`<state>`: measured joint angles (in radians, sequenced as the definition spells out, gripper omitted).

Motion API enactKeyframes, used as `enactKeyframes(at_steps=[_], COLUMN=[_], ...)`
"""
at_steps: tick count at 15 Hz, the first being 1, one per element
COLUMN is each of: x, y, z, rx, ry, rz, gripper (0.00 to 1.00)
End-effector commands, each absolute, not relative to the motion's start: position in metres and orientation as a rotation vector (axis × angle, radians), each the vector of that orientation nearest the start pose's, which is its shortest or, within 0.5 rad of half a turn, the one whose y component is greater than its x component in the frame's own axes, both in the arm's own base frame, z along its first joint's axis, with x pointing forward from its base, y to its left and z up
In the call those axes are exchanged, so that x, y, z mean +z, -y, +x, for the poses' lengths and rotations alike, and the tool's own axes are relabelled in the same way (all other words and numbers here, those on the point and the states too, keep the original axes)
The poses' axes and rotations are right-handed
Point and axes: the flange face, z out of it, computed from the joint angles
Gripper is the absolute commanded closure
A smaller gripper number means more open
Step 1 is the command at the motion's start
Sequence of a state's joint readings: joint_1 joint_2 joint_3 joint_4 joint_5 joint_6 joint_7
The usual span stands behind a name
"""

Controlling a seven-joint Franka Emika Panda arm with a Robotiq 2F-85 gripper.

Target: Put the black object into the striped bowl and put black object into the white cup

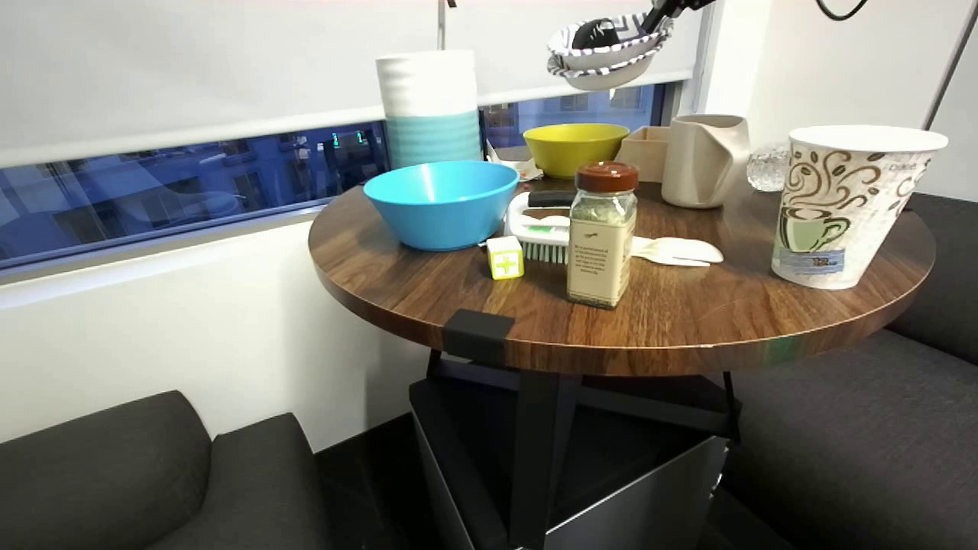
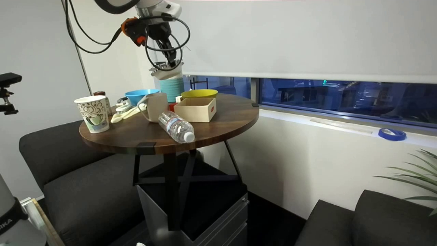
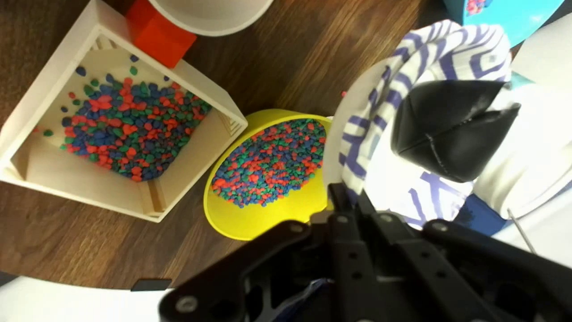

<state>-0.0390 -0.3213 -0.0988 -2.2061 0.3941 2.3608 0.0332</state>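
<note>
Nearest the wrist camera it's the pincer, jaws pinched right together on the rim of the striped bowl, and that bowl hangs tilted in mid-air above the desk! And look inside it: the black object, lying on the patterned inside. Over to an exterior view for the sides: the yellow bowl at the far side, the wooden box just right of it, and from the wrist both show red, green and blue bits inside. Further right, the beige mug; then, near right, the white cup, upright, brown swirls printed on its side. Near the middle stands the spice jar, the small cube to its left, the brush just behind, and the blue bowl out on the left, a tall white-and-turquoise vessel beyond it.
</note>
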Motion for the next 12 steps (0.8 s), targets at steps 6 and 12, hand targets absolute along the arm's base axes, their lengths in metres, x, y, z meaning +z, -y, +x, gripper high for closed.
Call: enactKeyframes(at_steps=[6, 12], x=[0.575, 0.575], y=[0.073, 0.07], z=[0.446, 0.423], rx=[-0.905, -0.974], ry=[-0.612, -0.664], rz=[-2.831, -2.948], gripper=[0.99, 0.99])
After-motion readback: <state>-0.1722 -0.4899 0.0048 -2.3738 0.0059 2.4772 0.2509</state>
